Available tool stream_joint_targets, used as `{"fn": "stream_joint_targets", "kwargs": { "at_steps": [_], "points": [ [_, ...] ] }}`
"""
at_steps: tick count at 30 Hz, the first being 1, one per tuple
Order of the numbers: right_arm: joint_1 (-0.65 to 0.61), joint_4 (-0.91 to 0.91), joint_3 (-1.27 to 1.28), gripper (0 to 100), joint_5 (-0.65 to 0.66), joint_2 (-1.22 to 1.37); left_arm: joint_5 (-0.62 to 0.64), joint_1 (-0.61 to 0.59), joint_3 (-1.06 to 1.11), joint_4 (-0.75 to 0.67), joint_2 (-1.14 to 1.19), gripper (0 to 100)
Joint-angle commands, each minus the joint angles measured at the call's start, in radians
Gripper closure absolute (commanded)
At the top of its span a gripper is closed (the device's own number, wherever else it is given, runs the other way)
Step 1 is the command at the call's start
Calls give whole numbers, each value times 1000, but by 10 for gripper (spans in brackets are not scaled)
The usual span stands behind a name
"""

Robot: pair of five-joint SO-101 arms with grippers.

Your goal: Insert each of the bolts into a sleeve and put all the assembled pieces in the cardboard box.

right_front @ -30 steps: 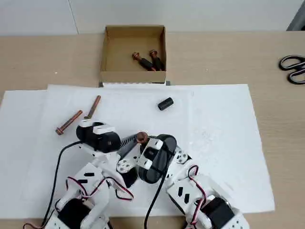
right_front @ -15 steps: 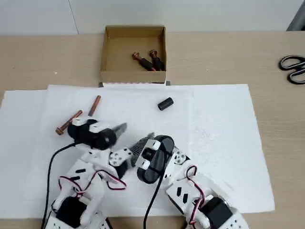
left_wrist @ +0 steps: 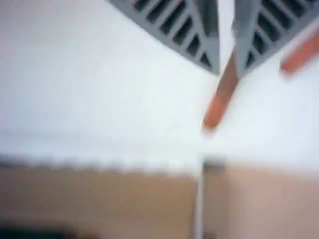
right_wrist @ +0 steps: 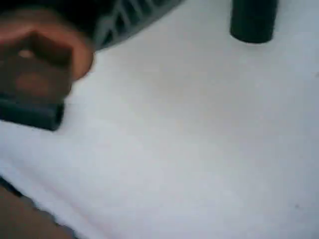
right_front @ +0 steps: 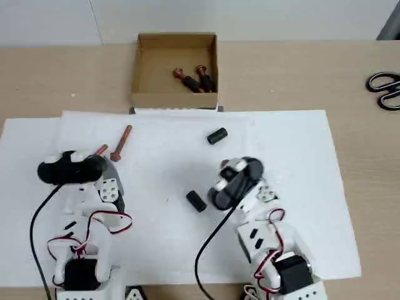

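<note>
My left gripper [left_wrist: 227, 69] hangs low over the paper with its grey fingers [left_wrist: 199, 35] almost together. A copper bolt [left_wrist: 219, 99] lies just under its tips and a second bolt [left_wrist: 299, 55] lies beside it. From above, the left arm [right_front: 72, 169] covers part of one bolt [right_front: 100, 150], while the other bolt [right_front: 122, 142] lies free. My right gripper [right_front: 224, 165] is shut on a bolt [right_wrist: 35, 55] with no sleeve on it. Loose black sleeves lie at mid paper [right_front: 196, 200] and farther back [right_front: 217, 135]. The cardboard box [right_front: 145, 69] holds two assembled pieces [right_front: 194, 80].
White paper [right_front: 300, 156] covers the table's middle. Scissors [right_front: 384, 89] lie at the far right edge. The box stands just beyond the paper's far edge, and the bare wooden table [right_front: 62, 75] flanks it.
The two arms have parted. The left arm swung left to the loose bolts. The right arm drew right and back with its bolt. A black sleeve now shows where they met.
</note>
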Motion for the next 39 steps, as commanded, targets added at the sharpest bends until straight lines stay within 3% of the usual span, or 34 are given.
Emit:
{"fn": "stream_joint_targets", "kwargs": {
  "at_steps": [1, 5, 13, 22, 39],
  "points": [
    [90, -31, -14, 996, -74, -10, 41, -25, 35, 32, -9, 994],
    [157, 2, -9, 996, -163, 1, 44, -14, 96, 46, -9, 993],
    [159, 159, -8, 996, -253, 1, 43, -5, 125, 43, -9, 991],
    [157, 189, -87, 996, -261, 30, 32, -5, 124, 43, -9, 993],
    [156, 54, -582, 996, -267, 839, 35, -3, 124, 46, -8, 993]
  ]
}}
